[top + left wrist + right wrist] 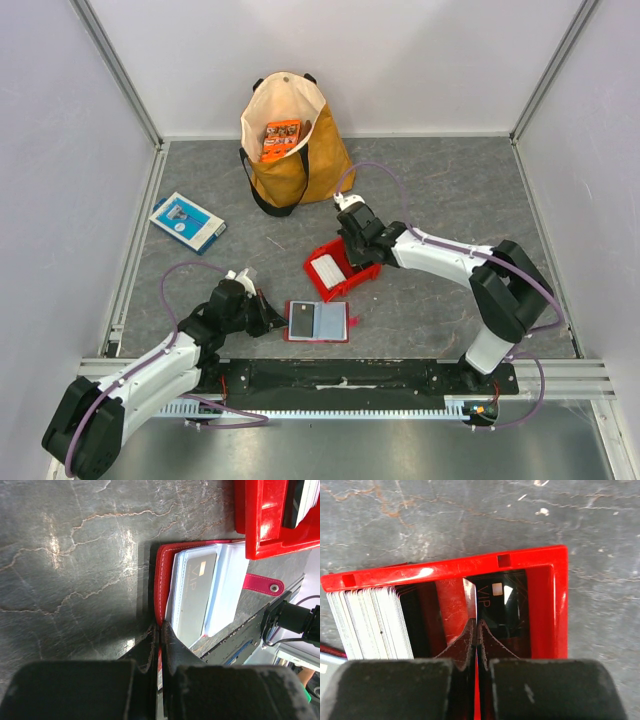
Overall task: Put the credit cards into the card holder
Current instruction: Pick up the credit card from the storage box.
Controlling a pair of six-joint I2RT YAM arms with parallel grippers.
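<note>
Card holder [320, 322] lengthwise left-right, snap tab [262, 584] rightward

The card holder [318, 322] lies opened flat near the front edge of the bench [450, 200] — red cover, clear grey inner pockets, pink snap tab [262, 584] out to the right. A dark grey card [196, 597] marked VIP sits in its left pocket. The remaining credit cards [328, 268] — a whitish stack on edge and another dark VIP card [502, 605] — are in the red bin [470, 567] just behind it

red bin [265, 525]: cut off top right (left wrist view)
credit cards [370, 625]: lower ends hidden
orange packet [281, 139]: print unreadable
</note>
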